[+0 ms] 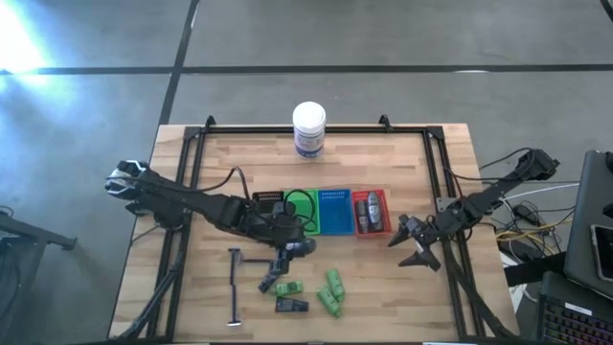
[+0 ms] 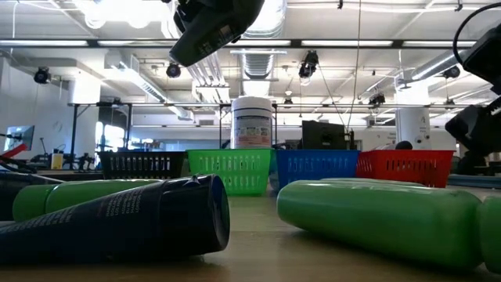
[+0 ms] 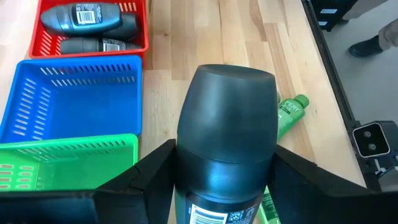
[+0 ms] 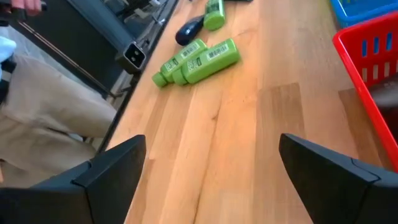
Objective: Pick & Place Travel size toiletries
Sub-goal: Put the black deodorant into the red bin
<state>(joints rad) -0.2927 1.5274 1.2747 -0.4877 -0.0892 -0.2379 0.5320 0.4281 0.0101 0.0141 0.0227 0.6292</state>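
Wooden planks form the table (image 1: 383,287), which is framed by black rails, and a grey concrete floor is seen around it. Near the far edge a white jar (image 1: 308,128) with a blue label is stood upright. At mid-table four trays are lined up side by side: a black tray (image 1: 269,204), a green tray (image 1: 303,212), a blue tray (image 1: 334,211) and a red tray (image 1: 370,212). Three grey tubes (image 3: 87,28) are laid in the red tray.

The left gripper (image 1: 290,251) is held above the table just in front of the green tray, and its fingers (image 3: 146,177) are pressed against a dark grey tube (image 3: 225,152), which is pinched between them and lifted off the wood. The right gripper (image 1: 418,243) is held near the red tray's front right corner, with its jaws spread wide and nothing between them.

On the near part of the table the remaining toiletries are scattered: green bottles (image 1: 331,290), another green bottle (image 1: 286,287), a dark pack (image 1: 291,305) and thin dark sticks (image 1: 236,286) to their left. In the right wrist view two green bottles (image 4: 198,61) are seen lying touching each other, and a person's light trousers (image 4: 43,124) are seen beyond the table edge.
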